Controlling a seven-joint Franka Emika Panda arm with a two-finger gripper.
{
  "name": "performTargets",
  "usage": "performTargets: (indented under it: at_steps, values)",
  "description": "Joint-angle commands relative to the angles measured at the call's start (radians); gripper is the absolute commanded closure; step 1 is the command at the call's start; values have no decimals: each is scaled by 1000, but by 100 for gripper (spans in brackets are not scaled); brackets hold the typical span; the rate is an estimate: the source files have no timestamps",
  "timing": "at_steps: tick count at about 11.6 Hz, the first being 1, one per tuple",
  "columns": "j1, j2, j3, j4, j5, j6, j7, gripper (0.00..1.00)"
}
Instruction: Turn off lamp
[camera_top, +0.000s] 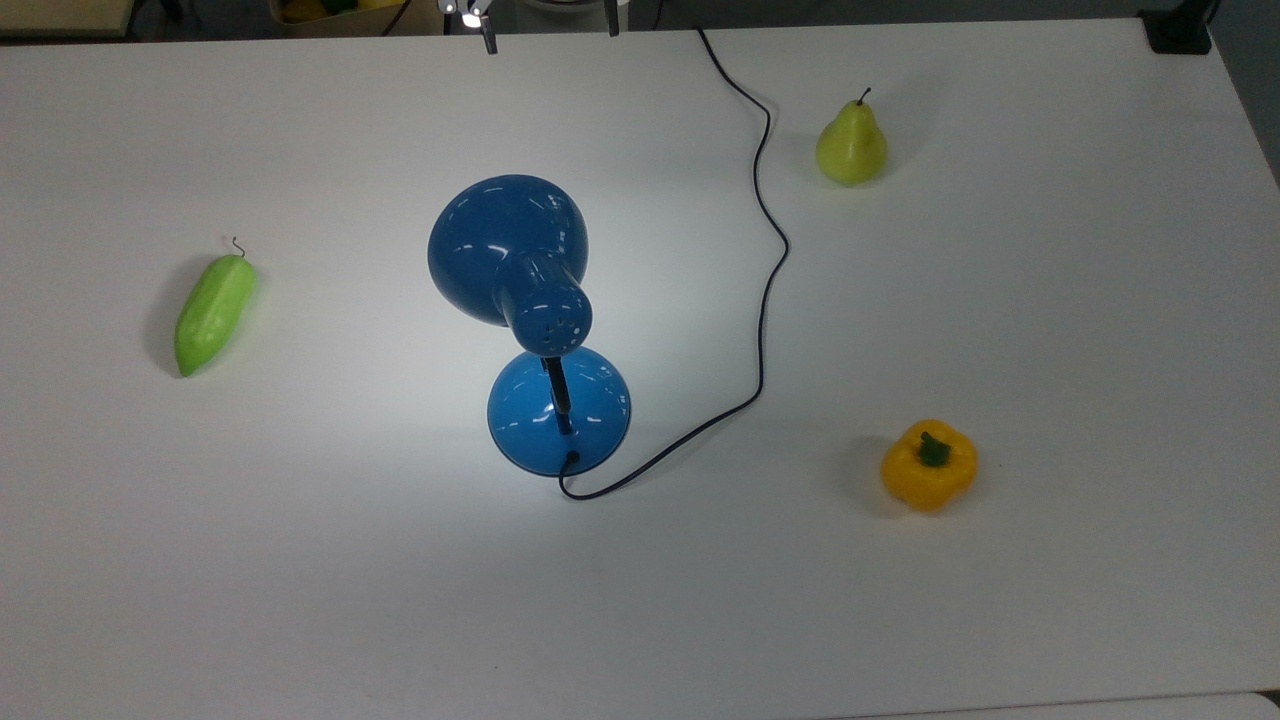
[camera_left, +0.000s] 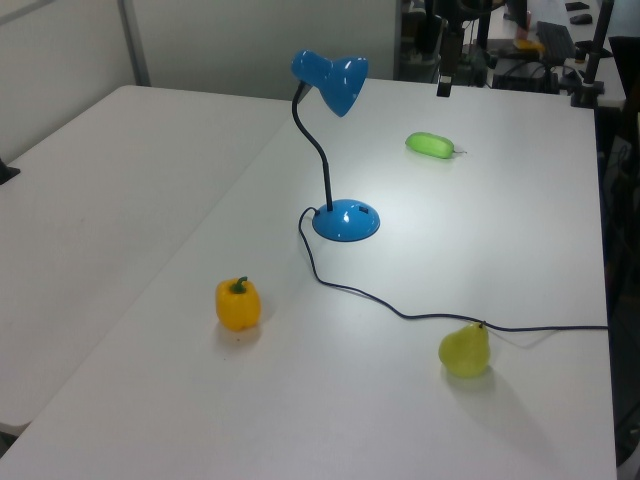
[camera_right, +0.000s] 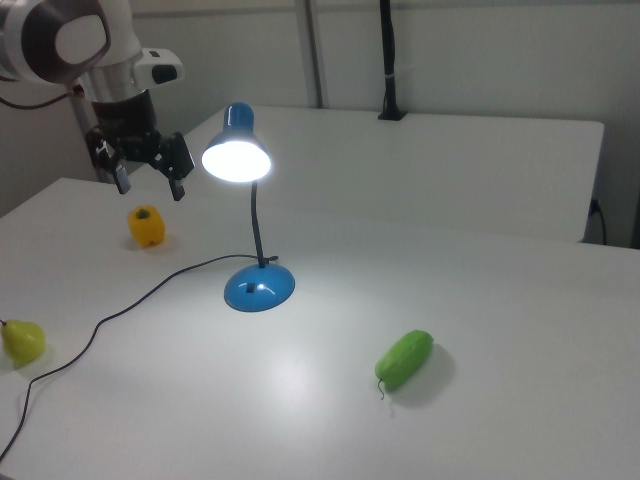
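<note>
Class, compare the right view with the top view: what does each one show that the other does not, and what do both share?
Right view alone: the lit opening of the glossy blue desk lamp glowing white, and the robot arm's wrist above its open gripper, raised off the table.

Top view alone: the vent holes on the back of the lamp's domed shade, and the thin black cord traced to the table's far edge.

Both: the lamp, the gripper's fingers, the green cucumber-shaped vegetable, the yellow-green pear, the yellow bell pepper and the white table.
</note>
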Motion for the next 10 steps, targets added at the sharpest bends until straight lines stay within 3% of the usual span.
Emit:
performTargets:
  at_steps: [1, 10]
  values:
    - [-4, -23, 0, -25, -5, 19, -17, 0]
    - [-28, -28, -9, -17, 1, 16, -30, 0]
